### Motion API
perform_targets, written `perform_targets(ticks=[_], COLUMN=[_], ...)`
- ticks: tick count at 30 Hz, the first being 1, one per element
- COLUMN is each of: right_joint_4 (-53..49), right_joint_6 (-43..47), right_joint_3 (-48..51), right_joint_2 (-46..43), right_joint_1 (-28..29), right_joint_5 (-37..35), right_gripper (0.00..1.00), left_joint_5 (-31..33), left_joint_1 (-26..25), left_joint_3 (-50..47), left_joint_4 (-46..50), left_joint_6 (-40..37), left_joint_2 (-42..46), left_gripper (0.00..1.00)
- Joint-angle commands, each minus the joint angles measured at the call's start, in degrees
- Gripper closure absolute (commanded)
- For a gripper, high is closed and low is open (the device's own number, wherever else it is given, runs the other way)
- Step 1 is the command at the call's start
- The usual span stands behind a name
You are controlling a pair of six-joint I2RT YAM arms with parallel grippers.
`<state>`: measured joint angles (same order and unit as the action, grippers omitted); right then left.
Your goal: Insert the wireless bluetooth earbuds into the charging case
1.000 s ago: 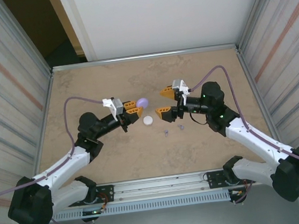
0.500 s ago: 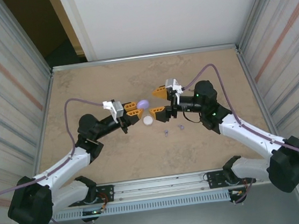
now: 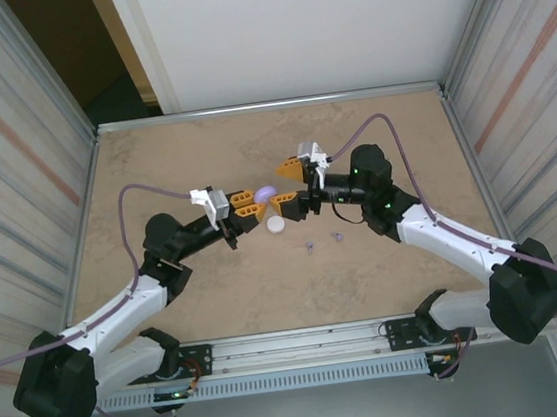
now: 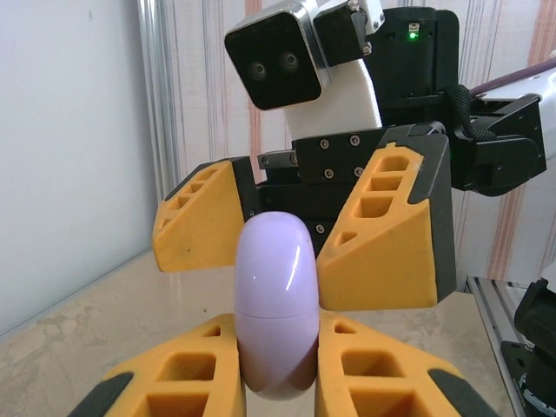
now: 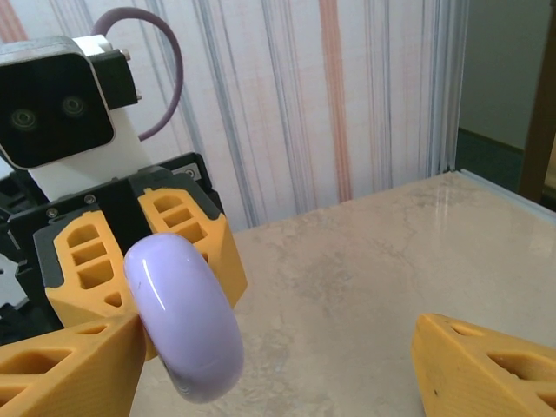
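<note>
The lilac charging case (image 3: 265, 191), its lid closed, is held off the table with my left gripper (image 3: 254, 200) shut on its lower half. In the left wrist view the case (image 4: 276, 295) stands upright between my left gripper (image 4: 278, 334) pads. My right gripper (image 3: 285, 186) is open, one finger on each side of the case, and I cannot tell if a finger touches it. The right wrist view has the case (image 5: 184, 328) at the left, beside one finger of the open right gripper (image 5: 278, 373). Two tiny purple earbuds (image 3: 309, 247) (image 3: 337, 235) lie on the table.
A white round case (image 3: 276, 225) sits on the table just below the two grippers. The beige tabletop (image 3: 171, 150) is walled by striped panels left and right. A metal rail (image 3: 295, 353) runs along the near edge between the arm bases.
My right gripper has moved left and slightly back, from beside the white case to straddling the lilac case. The left gripper and its case have hardly moved.
</note>
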<state>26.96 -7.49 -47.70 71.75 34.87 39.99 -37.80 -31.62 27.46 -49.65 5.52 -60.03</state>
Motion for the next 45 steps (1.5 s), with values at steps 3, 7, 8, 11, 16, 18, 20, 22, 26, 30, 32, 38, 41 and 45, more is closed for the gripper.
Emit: perform_targets(ticks=[3, 7, 8, 11, 16, 18, 20, 22, 26, 30, 32, 38, 41, 45], right_joint_4=[1.0, 0.9, 1.0, 1.0, 0.9, 0.9, 1.0, 0.9, 0.7, 0.6, 0.2, -5.0, -7.4, -9.7], right_joint_6=[-1.0, -1.1, -1.0, -1.1, -1.2, -1.2, -1.3, -1.3, -1.3, -1.5, -1.4, 0.9, 2.0, 2.4], right_joint_3=[-3.2, -4.1, -4.3, -4.8, -5.4, -5.6, -6.0, -6.3, -7.1, -6.6, -6.1, -4.9, -4.0, -2.2], right_joint_2=[1.2, 1.6, 1.7, 2.0, 2.3, 2.4, 2.5, 2.8, 3.2, 1.9, 0.4, -4.7, -7.2, -10.8], right_joint_1=[-0.8, -1.2, -1.3, -1.7, -2.2, -2.3, -2.4, -2.4, -2.5, -2.6, -2.8, -3.1, -3.1, -3.1], right_joint_5=[-1.4, -1.2, -1.1, -1.1, -0.8, -0.6, -0.4, -0.3, 0.6, 1.1, 1.0, -1.7, -3.6, -6.6], right_gripper=[0.23, 0.23, 0.23, 0.23, 0.23, 0.23, 0.23, 0.23, 0.23, 0.22, 0.22, 0.22, 0.21, 0.21], left_joint_5=[-1.6, -1.7, -1.7, -1.9, -2.0, -2.0, -2.0, -2.1, -2.0, -1.2, -0.4, 0.5, 1.0, 1.8], left_joint_1=[-0.5, -0.6, -0.6, -0.6, -0.6, -0.6, -0.6, -0.6, -0.6, -0.6, -0.6, -0.6, -0.6, -0.6], left_joint_3=[0.0, 0.1, 0.2, 0.3, 0.4, 0.4, 0.4, 0.5, 0.5, 0.6, 0.5, 0.0, -0.2, -0.7], left_joint_4=[-0.8, -0.4, -0.2, -0.2, 0.1, 0.2, 0.3, 0.3, 0.7, 1.7, 2.5, 2.9, 3.1, 3.6], left_joint_6=[-2.1, -2.4, -2.5, -2.6, -2.8, -2.8, -2.8, -2.9, -2.9, -3.2, -3.5, -3.7, -3.8, -3.9], left_joint_2=[1.8, 1.7, 1.7, 1.6, 1.6, 1.6, 1.7, 1.6, 1.7, 2.0, 2.3, 2.8, 3.2, 4.2], left_gripper=[1.00, 1.00, 1.00, 1.00, 1.00, 1.00, 1.00, 1.00, 1.00, 1.00, 1.00, 1.00, 1.00, 1.00])
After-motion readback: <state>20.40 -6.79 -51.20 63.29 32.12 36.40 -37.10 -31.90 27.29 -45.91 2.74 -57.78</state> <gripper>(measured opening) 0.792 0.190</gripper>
